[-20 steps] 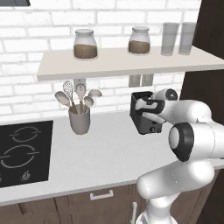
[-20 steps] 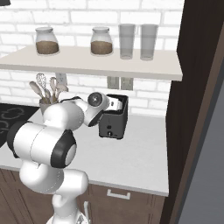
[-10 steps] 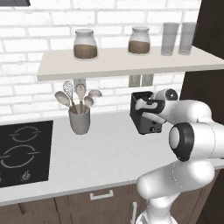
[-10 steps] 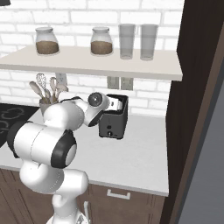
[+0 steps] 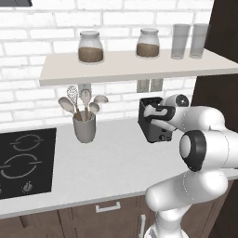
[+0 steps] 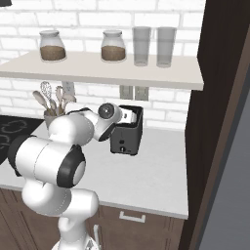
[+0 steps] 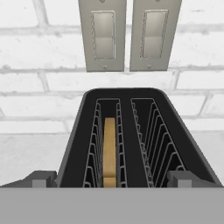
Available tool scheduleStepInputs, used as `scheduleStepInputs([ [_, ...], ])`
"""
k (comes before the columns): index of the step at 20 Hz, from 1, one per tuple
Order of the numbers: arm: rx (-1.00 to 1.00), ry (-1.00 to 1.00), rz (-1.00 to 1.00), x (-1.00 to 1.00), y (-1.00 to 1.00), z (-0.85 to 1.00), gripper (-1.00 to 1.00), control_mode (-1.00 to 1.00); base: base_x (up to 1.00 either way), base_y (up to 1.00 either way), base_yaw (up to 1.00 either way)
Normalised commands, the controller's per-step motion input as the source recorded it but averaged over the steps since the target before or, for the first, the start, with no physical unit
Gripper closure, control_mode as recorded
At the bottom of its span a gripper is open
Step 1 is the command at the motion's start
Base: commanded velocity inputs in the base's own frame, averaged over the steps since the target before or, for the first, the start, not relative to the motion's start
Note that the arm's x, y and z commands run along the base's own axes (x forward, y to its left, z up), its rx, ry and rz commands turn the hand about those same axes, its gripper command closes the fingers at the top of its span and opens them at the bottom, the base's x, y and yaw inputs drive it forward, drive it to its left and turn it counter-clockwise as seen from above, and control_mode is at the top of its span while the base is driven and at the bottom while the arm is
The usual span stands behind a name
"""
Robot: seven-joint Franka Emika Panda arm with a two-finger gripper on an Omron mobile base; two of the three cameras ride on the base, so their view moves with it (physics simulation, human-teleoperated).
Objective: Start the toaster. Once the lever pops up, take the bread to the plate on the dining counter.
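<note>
Black toaster (image 7: 131,131) | bread (image 7: 110,148) in left slot | pincer (image 7: 111,179) released, above toaster

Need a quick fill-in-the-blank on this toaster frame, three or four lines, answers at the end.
1. The bread sits in the ____ slot of the toaster, as the hand view shows it.
2. On the wall behind the toaster are ____ light switch plates.
3. The end effector hovers over the toaster with its jaws ____.
4. The shelf holds two jars and two ____.

Missing words: left; two; open; glasses
</note>
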Motion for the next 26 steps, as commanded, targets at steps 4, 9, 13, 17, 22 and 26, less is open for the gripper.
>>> scheduleStepInputs([
  [4,0.0,0.0,0.0,0.0,0.0,0.0,-1.0,-1.0,0.0,0.0,0.0],
  [9,0.0,0.0,0.0,0.0,0.0,0.0,-1.0,-1.0,0.0,0.0,0.0],
  [13,0.0,0.0,0.0,0.0,0.0,0.0,-1.0,-1.0,0.0,0.0,0.0],
  [17,0.0,0.0,0.0,0.0,0.0,0.0,-1.0,-1.0,0.0,0.0,0.0],
  [22,0.0,0.0,0.0,0.0,0.0,0.0,-1.0,-1.0,0.0,0.0,0.0],
  [26,0.0,0.0,0.0,0.0,0.0,0.0,-1.0,-1.0,0.0,0.0,0.0],
])
